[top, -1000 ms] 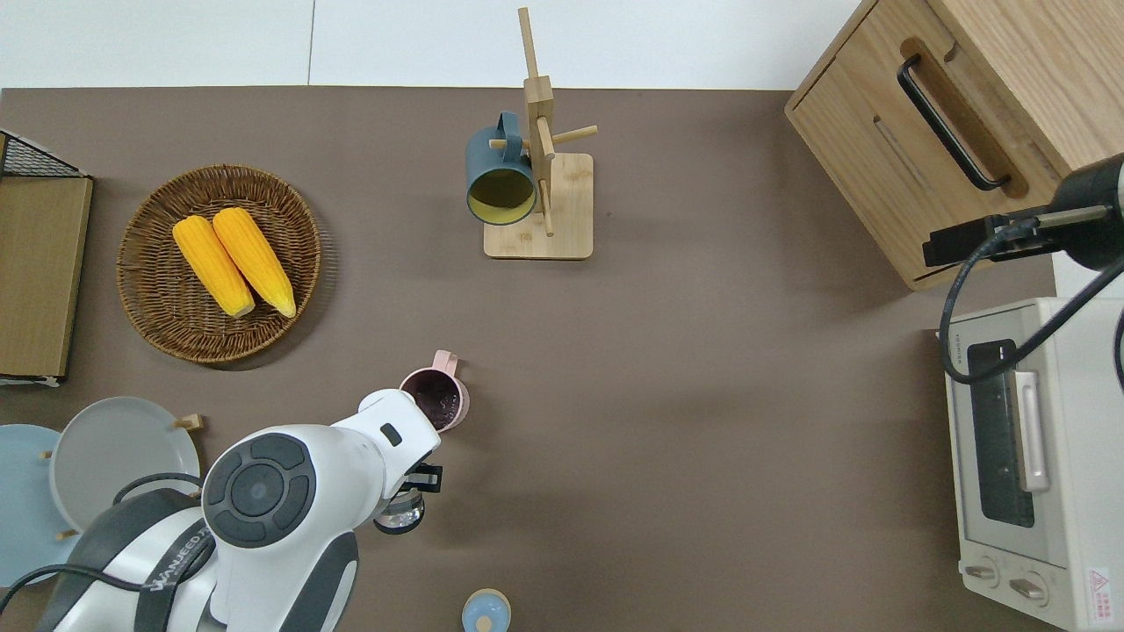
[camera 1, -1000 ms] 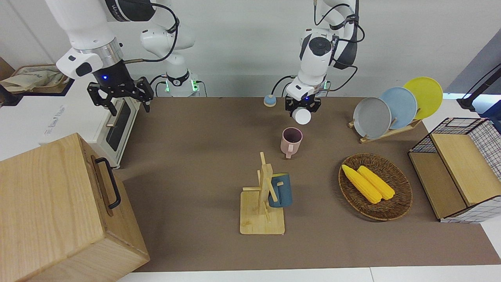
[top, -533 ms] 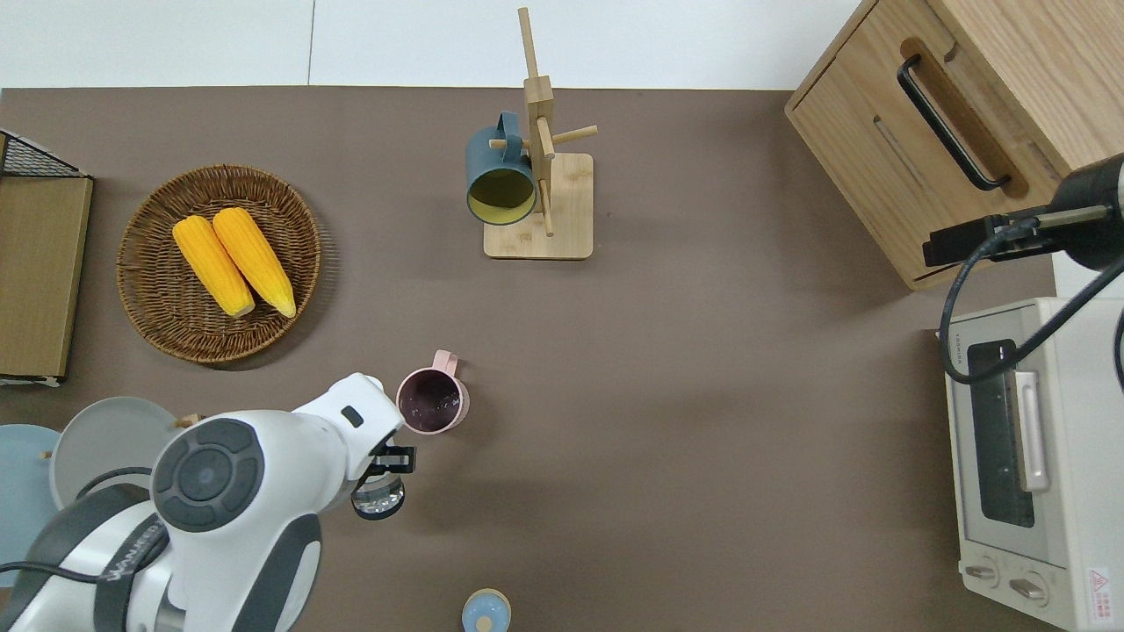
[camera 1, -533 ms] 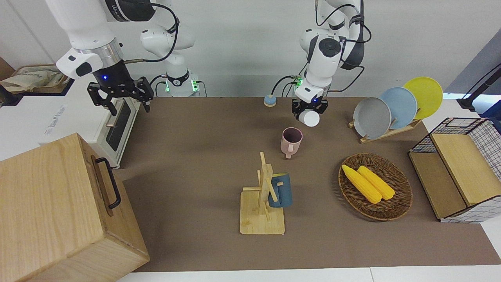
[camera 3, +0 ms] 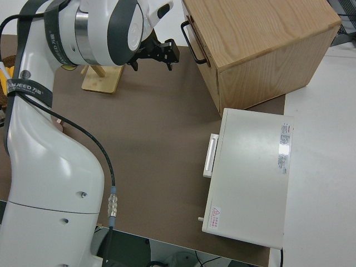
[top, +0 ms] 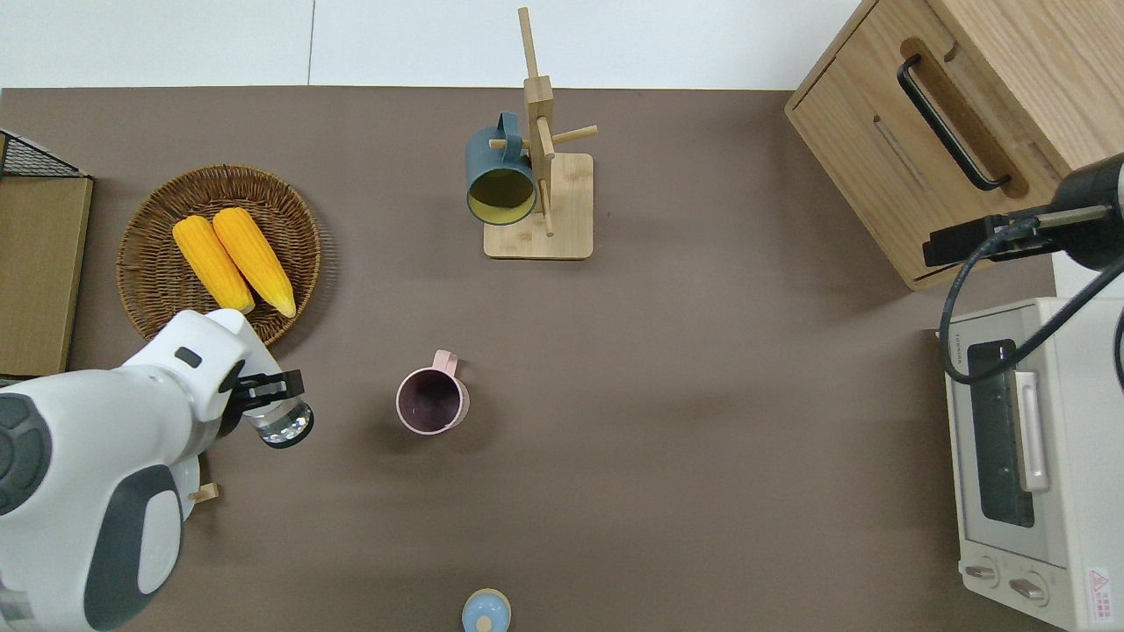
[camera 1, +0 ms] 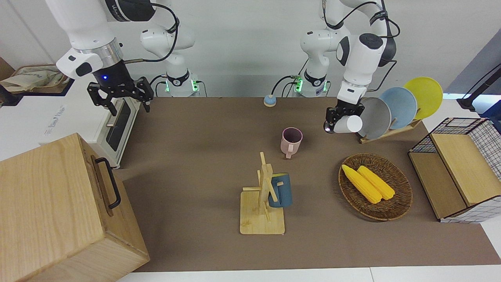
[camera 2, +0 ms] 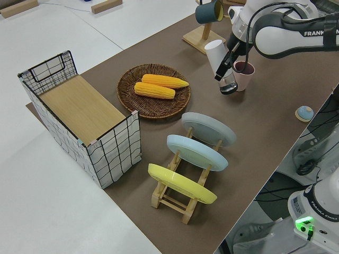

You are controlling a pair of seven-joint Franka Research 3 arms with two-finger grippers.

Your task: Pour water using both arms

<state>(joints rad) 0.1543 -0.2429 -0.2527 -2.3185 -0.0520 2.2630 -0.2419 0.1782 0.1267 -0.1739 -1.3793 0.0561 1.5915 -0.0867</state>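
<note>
Overhead view: the left gripper [top: 268, 399] is seen clamped on a clear bottle [top: 279, 424], held tilted in the air over bare brown table mat [top: 702, 395], between the wicker basket [top: 154, 329] and the pink mug [top: 430, 402]. In the frames from a second and half a second ago, this gripper and its bottle were positioned close against the mug, on the side nearer the robots; since then they have been carried away toward the left arm's end of the table, and the mug is now fully uncovered and well apart from them. The mug itself has not been shifted: it is stood upright on the mat with its handle turned away from the robots, and a dark interior is shown.

In the front view the left gripper [camera 1: 337, 117] is placed just beside the grey plate [camera 1: 376, 117] of the plate rack, with the bottle's white end [camera 1: 353, 123] turned toward the camera. In the left side view the bottle [camera 2: 221, 66] is seen slanted, white end uppermost.

The right gripper [camera 1: 119, 94] is parked, its fingers spread wide and nothing held; no change is noted there since the earlier frames.

Two corn cobs [top: 233, 261] are lain in the basket, and a blue mug [top: 499, 180] is hung on the wooden mug stand [top: 544, 175]. A small blue cap [top: 486, 611] is rested on the mat nearer the robots than the pink mug. These are all left unmoved.
</note>
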